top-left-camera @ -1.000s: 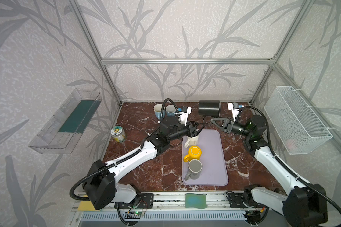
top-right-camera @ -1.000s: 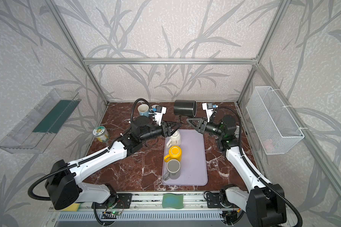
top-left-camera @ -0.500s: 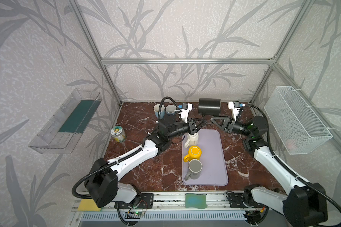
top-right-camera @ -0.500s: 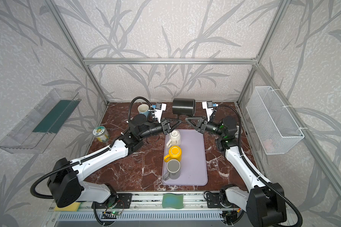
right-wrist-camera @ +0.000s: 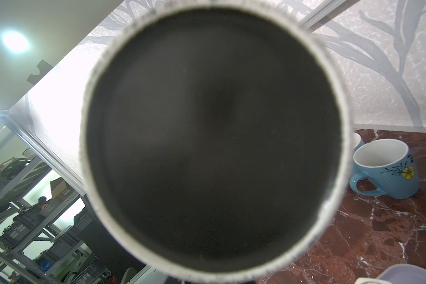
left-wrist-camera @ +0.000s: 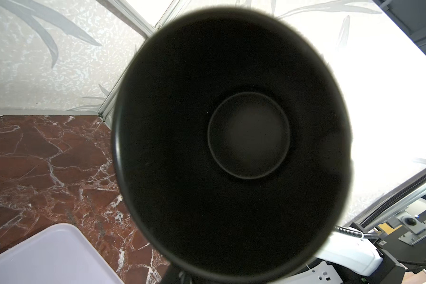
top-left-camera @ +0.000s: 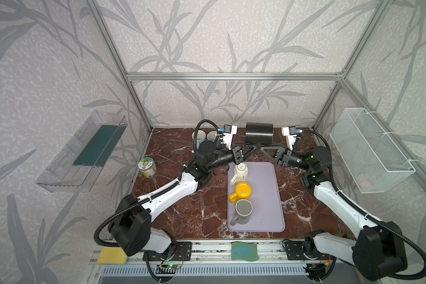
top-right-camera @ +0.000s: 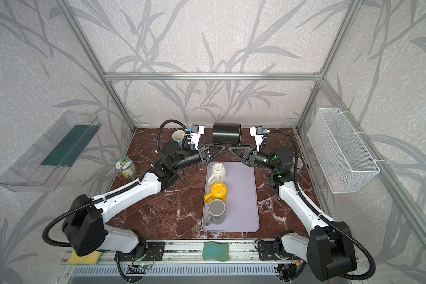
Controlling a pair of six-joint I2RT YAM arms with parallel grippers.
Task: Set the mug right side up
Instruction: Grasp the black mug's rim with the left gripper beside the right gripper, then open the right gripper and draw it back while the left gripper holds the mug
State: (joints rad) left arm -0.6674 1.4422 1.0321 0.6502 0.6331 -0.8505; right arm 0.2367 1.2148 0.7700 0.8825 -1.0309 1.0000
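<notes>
Your left hand (top-right-camera: 221,147) closed from apart onto the mug (top-right-camera: 226,133), held sideways above the back edge of the tabletop (top-right-camera: 172,211). Right hand (top-right-camera: 231,148) stayed clamped on it. Handover looked ready.

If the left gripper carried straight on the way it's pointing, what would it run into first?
Most likely the right gripper: the left gripper faces it tip to tip, just under the black cylindrical mug held sideways in the air. Whether part of the mug lies between them is hidden.
</notes>
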